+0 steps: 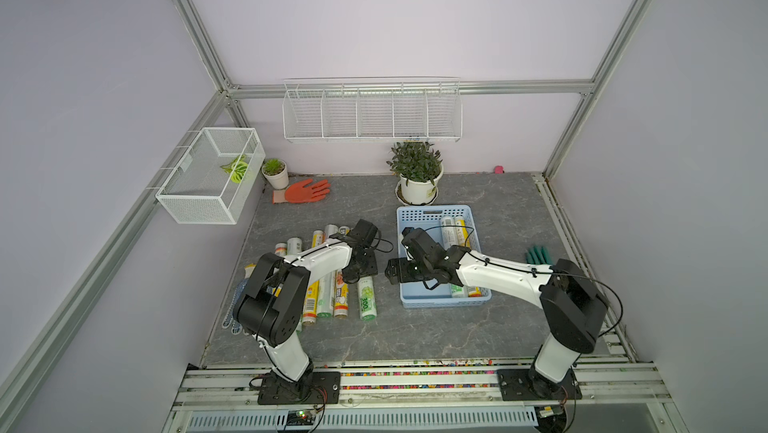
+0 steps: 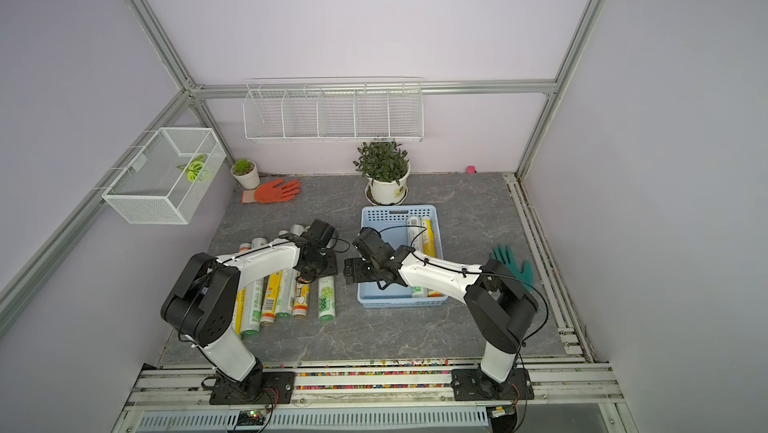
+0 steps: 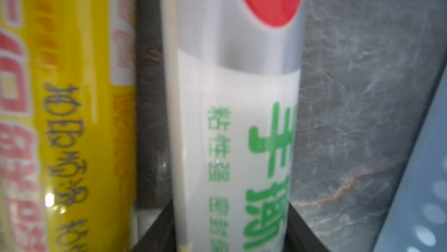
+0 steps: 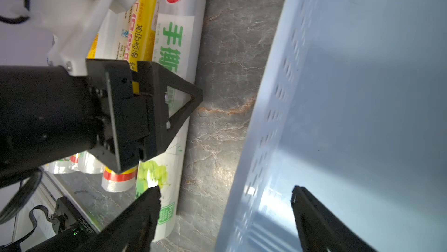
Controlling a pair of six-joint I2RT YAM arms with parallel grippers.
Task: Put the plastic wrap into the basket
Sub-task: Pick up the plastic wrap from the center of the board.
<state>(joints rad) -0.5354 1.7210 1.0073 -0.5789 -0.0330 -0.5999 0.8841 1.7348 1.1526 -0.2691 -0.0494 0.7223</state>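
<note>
The left gripper [image 3: 231, 201] pinches a glossy white-green plastic wrap roll [image 3: 229, 117] on the grey veined table [image 1: 415, 335]. Mid-frame, the right gripper [image 4: 226, 189] stands spread over the perforated wall of the blue basket [image 1: 432, 219].

Centre of frame: a white-green roll [image 3: 232, 117] of plastic wrap runs the full height of the picture. It has a red oval at the top, a silvery clear band below that, then a white label with green characters.
Bottom edge: the left gripper [image 3: 229, 201] comes in here, and its black fingers [image 3: 162, 236] are closed against the roll on both sides.
Left of frame: a yellow roll [image 3: 72, 117] lies parallel, just beside the gripped one, with a dark gap between them. Its red and dark print is too blurred to read.
Right of frame: grey veined tabletop [image 3: 362, 93].
Lower right corner: a light blue basket [image 3: 423, 190] wall, out of focus, with what look like perforations.
</note>
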